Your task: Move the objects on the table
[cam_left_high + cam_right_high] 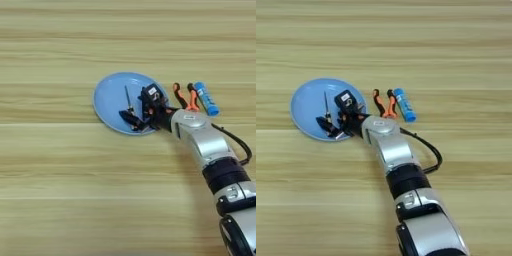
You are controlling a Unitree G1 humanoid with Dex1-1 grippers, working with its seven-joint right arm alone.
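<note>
— Where do we have our right gripper [136,119]?

— Over the near right rim of the light-blue plate [111,97], mid-tabletop [60,190]. We cannot tell how the jaws stand.

— And the things?

— The thin screwdriver [128,100] lies on the plate; the orange-handled pliers [183,96] and blue cylinder [206,98] lie just right of it.

Nothing outside the task shows in either eye view. The wooden table [50,200] fills both pictures edge to edge, and all that lies on it belongs to the task or the robot.
</note>
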